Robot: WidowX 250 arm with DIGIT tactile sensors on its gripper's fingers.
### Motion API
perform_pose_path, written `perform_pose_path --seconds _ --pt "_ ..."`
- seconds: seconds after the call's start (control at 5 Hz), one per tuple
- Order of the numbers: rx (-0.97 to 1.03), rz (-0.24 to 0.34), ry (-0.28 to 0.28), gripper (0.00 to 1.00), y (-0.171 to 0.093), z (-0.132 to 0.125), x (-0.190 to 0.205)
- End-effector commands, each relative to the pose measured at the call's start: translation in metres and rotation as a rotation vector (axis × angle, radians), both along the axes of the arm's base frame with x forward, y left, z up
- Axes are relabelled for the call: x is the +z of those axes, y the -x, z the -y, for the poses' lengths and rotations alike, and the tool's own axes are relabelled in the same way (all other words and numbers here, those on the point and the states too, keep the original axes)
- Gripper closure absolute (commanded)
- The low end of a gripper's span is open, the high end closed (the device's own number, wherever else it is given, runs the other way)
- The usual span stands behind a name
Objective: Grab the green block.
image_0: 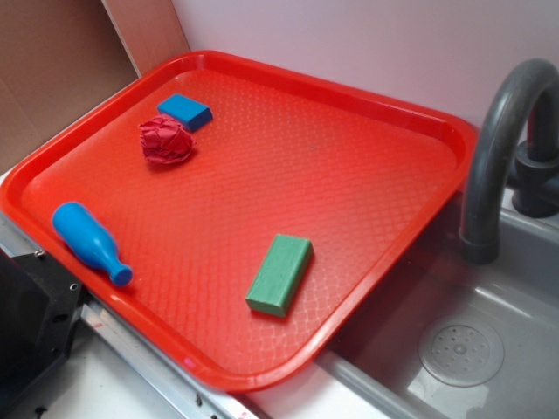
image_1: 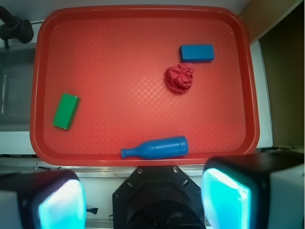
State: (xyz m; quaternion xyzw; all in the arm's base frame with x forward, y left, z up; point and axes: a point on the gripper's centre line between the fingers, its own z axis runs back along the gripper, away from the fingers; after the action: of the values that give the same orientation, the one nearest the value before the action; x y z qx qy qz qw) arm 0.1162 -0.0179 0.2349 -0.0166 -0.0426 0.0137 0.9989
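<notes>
Green block [image_1: 66,110] lying flat near one edge of the red tray [image_1: 143,19], untouched; gripper [image_1: 143,198], fingers spread and empty, hovers high above, approach and descent pending.

Tray [image_1: 143,28] spans most of wrist view, ahead of my pincer [image_1: 143,200]; pincer fingers [image_1: 62,202] wide apart, off tray's near rim. Bottle [image_1: 155,148] lies on its side by near rim, just ahead of me. Green block [image_1: 66,110] on tray far to left, alone. Crumpled wad [image_1: 179,78] right of centre; smaller block [image_1: 196,53] just beyond it. Sink [image_0: 489,349] and faucet [image_0: 502,140] flank tray on block's side.
</notes>
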Motion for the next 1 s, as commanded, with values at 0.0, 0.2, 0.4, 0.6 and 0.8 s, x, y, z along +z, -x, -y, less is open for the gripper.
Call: perform_pose_path --seconds 0.0,0.2,0.4,0.6,0.8 --pt "0.0 0.0 0.0 0.0 0.0 0.0 0.0" --pt "0.134 0.052 0.03 0.0 -0.009 0.028 -0.007" --pt "0.249 0.084 0.133 0.0 -0.021 0.053 -0.018" --pt "0.257 0.023 0.163 0.0 -0.039 0.082 -0.036" --pt "0.293 0.002 0.173 0.0 -0.06 0.102 -0.066"
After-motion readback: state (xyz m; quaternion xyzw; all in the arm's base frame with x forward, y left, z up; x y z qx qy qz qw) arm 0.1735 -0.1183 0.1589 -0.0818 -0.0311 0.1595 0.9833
